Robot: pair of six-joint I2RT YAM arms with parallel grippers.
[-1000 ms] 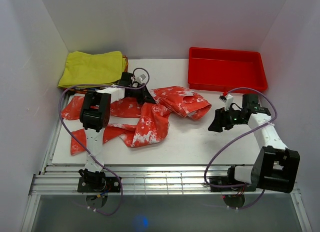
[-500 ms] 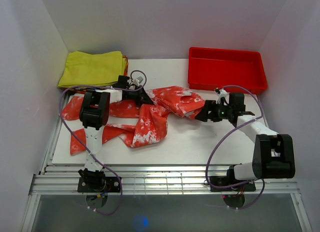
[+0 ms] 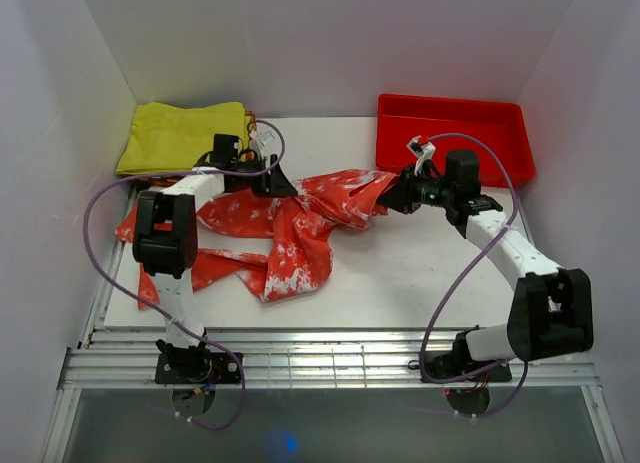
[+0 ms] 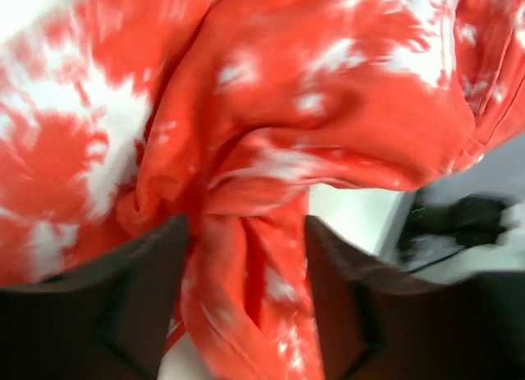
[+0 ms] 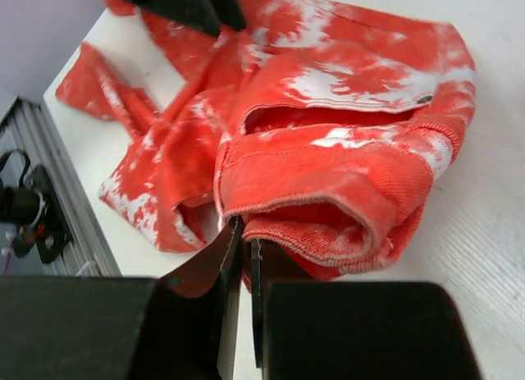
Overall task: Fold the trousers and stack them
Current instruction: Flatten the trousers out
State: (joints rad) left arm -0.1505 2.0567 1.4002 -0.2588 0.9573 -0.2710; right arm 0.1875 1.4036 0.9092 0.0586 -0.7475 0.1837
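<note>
By the right gripper (image 5: 244, 242) alone the trousers (image 3: 300, 233) are pinched; the shallow right hold could be pulled loose.

Blur smears the left wrist view, where the trousers (image 4: 271, 142) run off the top and both sides, and a dark shape (image 4: 459, 228) to their right is unreadable. From above, the tips of the left pincer (image 3: 278, 183) show, open over the trousers. The tips of the right pincer (image 3: 392, 195) lie hidden under their waist end. The left arm (image 3: 165, 233) covers part of one leg.
</note>
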